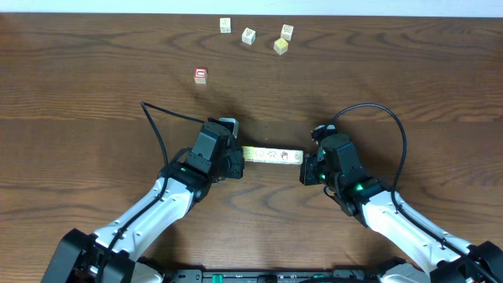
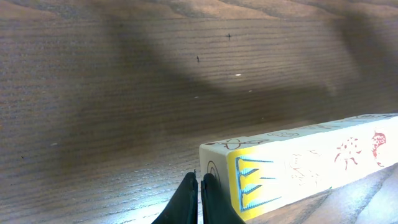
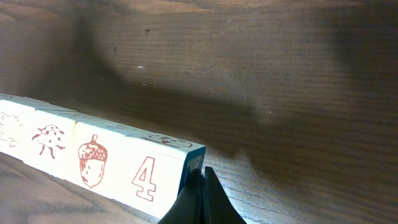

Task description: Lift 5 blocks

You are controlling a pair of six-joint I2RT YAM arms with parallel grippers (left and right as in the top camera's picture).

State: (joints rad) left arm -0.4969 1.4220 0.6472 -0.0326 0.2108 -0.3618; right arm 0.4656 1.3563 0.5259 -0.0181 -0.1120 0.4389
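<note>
Squeezing the row of blocks [image 1: 272, 155] from both ends, the two arms are meeting at the middle of the bench [image 1: 94, 94]. The left fingers [image 2: 188, 200] and right fingers [image 3: 195, 198] are both closed tight, tips butting the row's end faces (pinching nothing between them). Any uneven push or slackening, I'd guess, is going to buckle the row and spill blocks.
</note>
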